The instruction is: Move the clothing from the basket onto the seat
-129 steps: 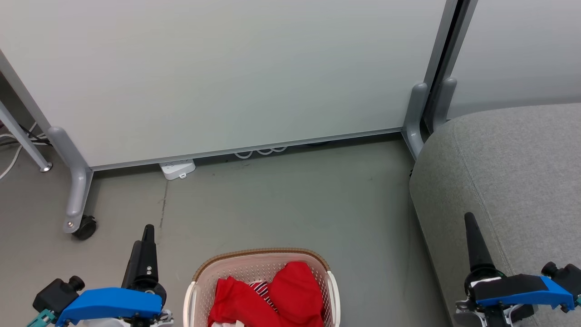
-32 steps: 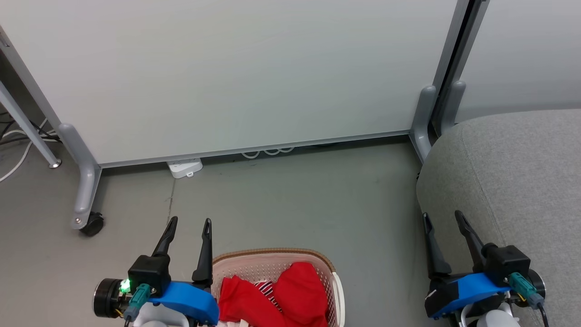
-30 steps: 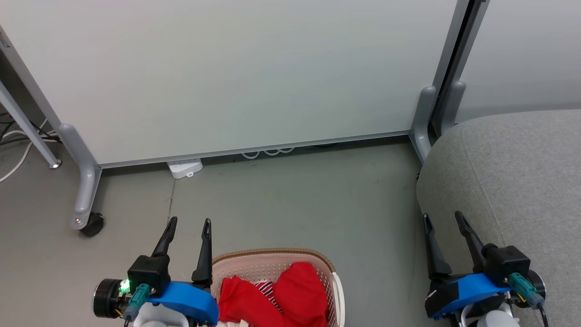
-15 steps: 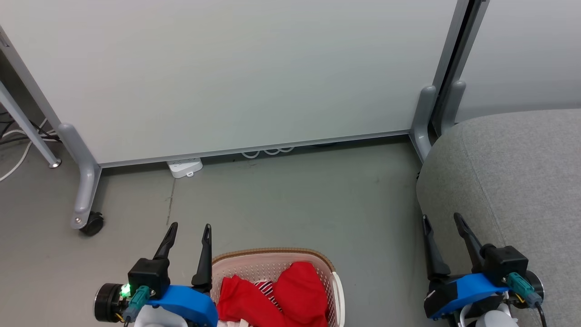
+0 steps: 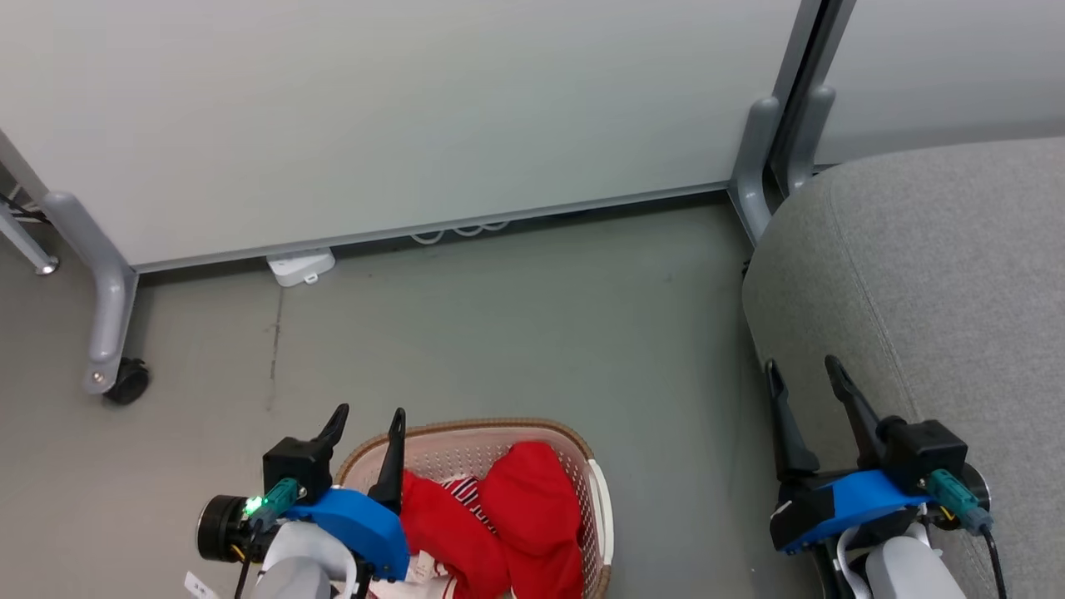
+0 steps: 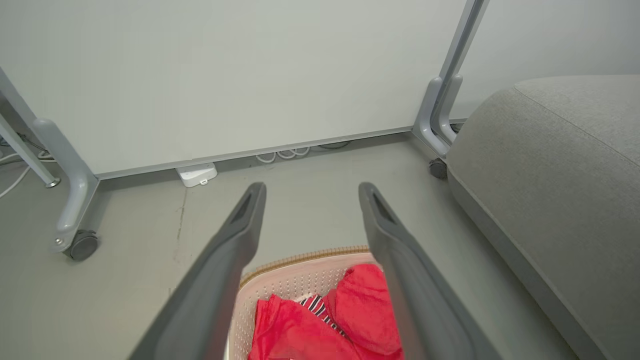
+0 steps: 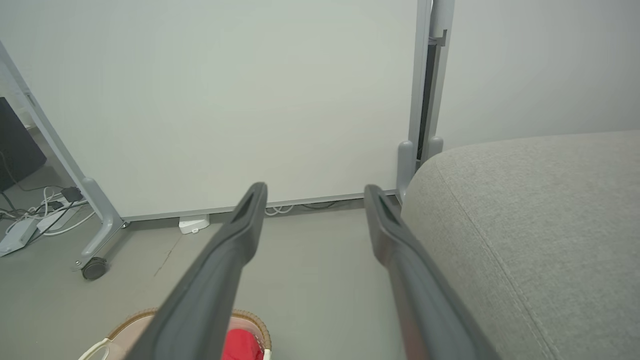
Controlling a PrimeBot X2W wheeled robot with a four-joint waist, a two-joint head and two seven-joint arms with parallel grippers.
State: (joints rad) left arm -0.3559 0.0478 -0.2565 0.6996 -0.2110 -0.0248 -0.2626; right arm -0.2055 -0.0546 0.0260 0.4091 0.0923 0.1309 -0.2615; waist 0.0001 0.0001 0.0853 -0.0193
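Left gripper (image 5: 369, 416), jaws spread and empty, hangs over the left rim of the basket (image 5: 499, 427). Right gripper (image 5: 800, 370), likewise spread, is at the seat's (image 5: 932, 274) edge. Red clothing (image 5: 524, 507) lies bunched in the basket, which sits crosswise to the robot. Earlier the left gripper was beside that rim.

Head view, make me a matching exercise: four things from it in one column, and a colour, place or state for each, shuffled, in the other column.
Column one:
1. clothing
2. basket
3. seat
4. left gripper

Column two:
A. grey, at the right side of the view
B. open, holding nothing, at the lower left
C. bright red, lying in the basket
D. cream-white with a brown rim

Pairs: 1-C, 2-D, 3-A, 4-B
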